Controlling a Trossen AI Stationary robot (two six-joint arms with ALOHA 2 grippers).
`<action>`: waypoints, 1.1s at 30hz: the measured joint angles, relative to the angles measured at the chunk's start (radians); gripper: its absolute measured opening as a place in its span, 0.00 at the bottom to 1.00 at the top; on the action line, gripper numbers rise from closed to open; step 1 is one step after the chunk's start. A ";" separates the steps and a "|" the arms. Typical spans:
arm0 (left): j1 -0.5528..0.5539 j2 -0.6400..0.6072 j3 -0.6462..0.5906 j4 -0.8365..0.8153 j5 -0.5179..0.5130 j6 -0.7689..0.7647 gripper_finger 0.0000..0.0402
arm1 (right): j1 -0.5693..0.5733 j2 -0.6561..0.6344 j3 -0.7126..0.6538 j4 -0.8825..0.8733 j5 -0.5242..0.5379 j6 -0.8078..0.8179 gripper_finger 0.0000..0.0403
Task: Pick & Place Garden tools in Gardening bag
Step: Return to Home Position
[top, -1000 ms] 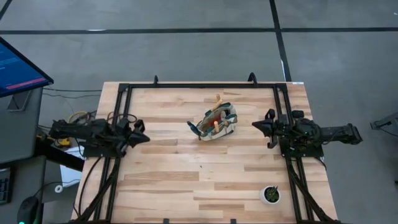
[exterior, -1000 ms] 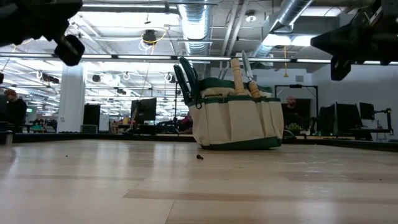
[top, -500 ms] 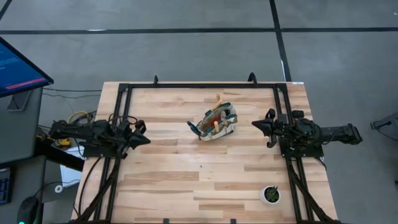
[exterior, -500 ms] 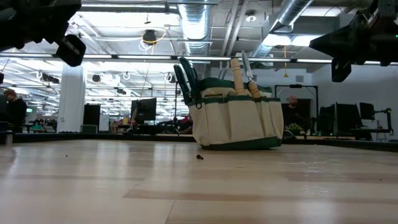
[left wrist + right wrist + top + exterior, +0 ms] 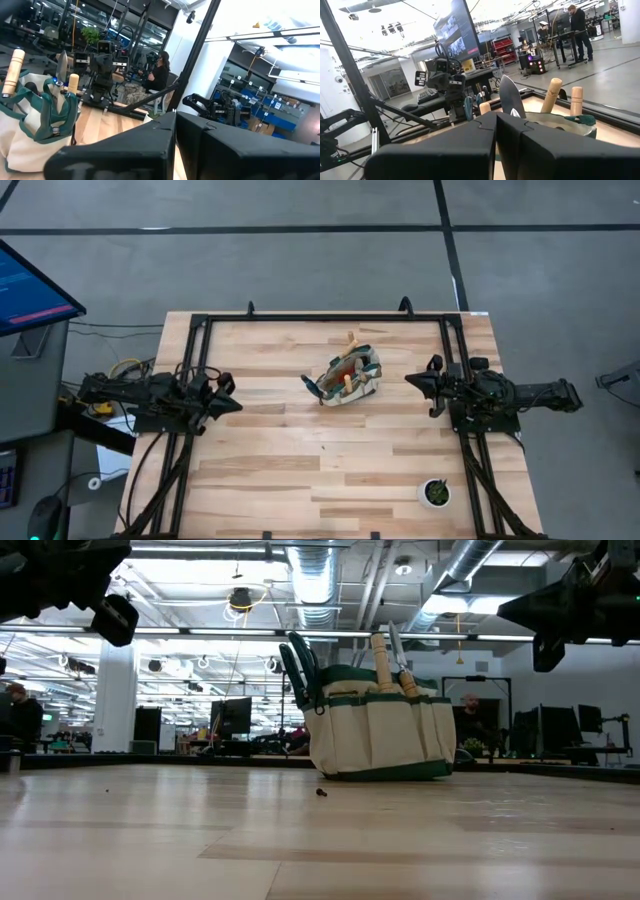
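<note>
The beige gardening bag (image 5: 347, 377) with dark green trim stands upright on its base in the middle of the table (image 5: 300, 470). It also shows in the low view (image 5: 380, 735). Wooden tool handles (image 5: 382, 660) and a silver blade (image 5: 511, 97) stick up out of it, and a red item (image 5: 347, 366) shows inside. My left gripper (image 5: 236, 404) is shut and empty at the table's left edge, held above the table. My right gripper (image 5: 409, 381) is shut and empty at the right edge, also raised. Both point toward the bag.
A small round white pot with a green plant (image 5: 436, 493) stands near the table's front right corner. A black frame (image 5: 320, 318) runs along the table's far and side edges. A tiny dark crumb (image 5: 320, 792) lies in front of the bag.
My left arm has kept still at the table's left edge. The bag and my right arm have kept still.
</note>
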 joint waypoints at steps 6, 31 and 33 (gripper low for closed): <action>0.000 0.000 0.000 0.002 0.000 0.000 0.00 | 0.000 0.000 0.000 0.000 0.000 0.000 0.00; 0.000 0.000 0.000 0.017 -0.001 0.000 0.00 | 0.000 0.000 -0.001 0.000 0.000 0.000 0.00; 0.000 0.000 0.000 0.018 -0.001 0.000 0.00 | 0.000 0.000 -0.001 0.000 0.000 0.000 0.00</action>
